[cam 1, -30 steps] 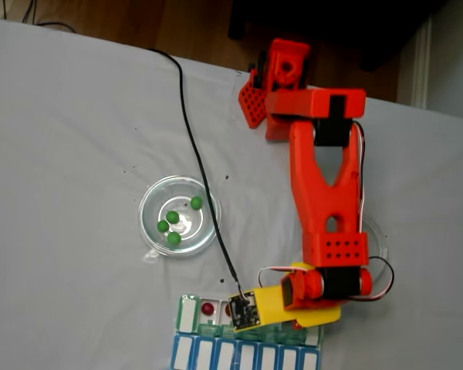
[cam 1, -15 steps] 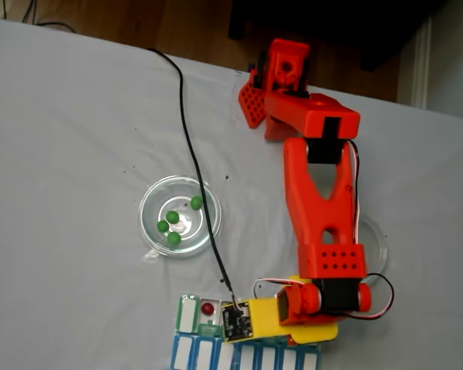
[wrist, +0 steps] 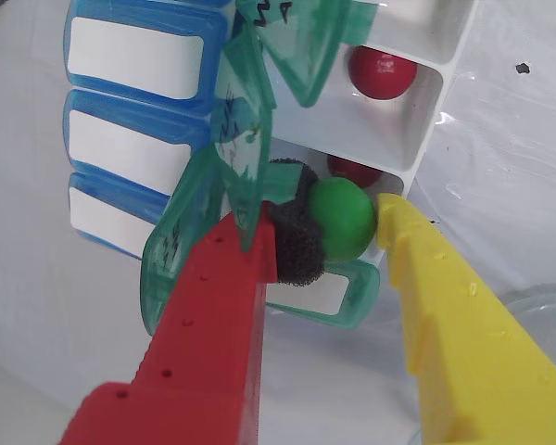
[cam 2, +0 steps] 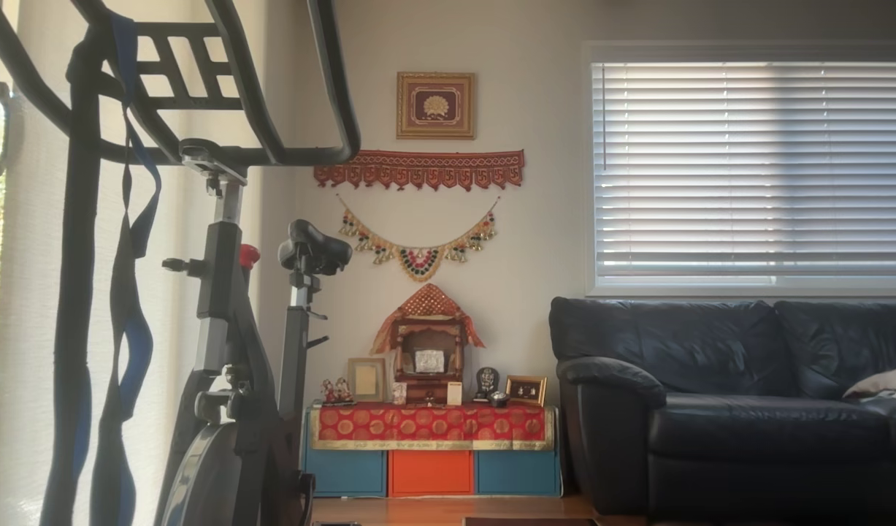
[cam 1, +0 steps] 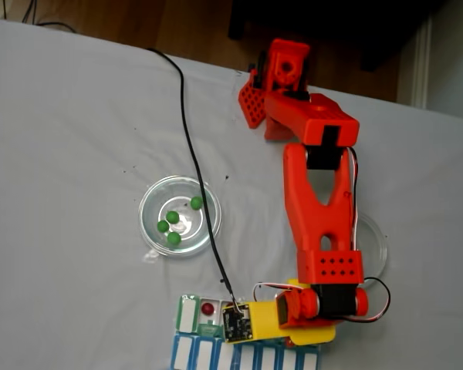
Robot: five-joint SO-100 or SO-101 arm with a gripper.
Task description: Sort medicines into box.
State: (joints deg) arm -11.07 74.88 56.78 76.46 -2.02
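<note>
Wrist view: gripper [wrist: 347,222] is clenching one green ball [wrist: 342,218] above the box [wrist: 417,111], two red balls [wrist: 381,72] already lying in far compartments. Fixed view: four green balls [cam 1: 173,217] are waiting in the left glass dish [cam 1: 150,202]; sorting appears under halfway.

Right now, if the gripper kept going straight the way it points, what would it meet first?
Probably the box: the gripper, holding a green ball, points into an open compartment already holding a red ball. Depth is unclear.

Soft, even daylight, perhaps from the slatted window blind [cam 2: 753,169]; the fixed view is slightly blurry, the wrist view sharp up close with faint shadows.
</note>
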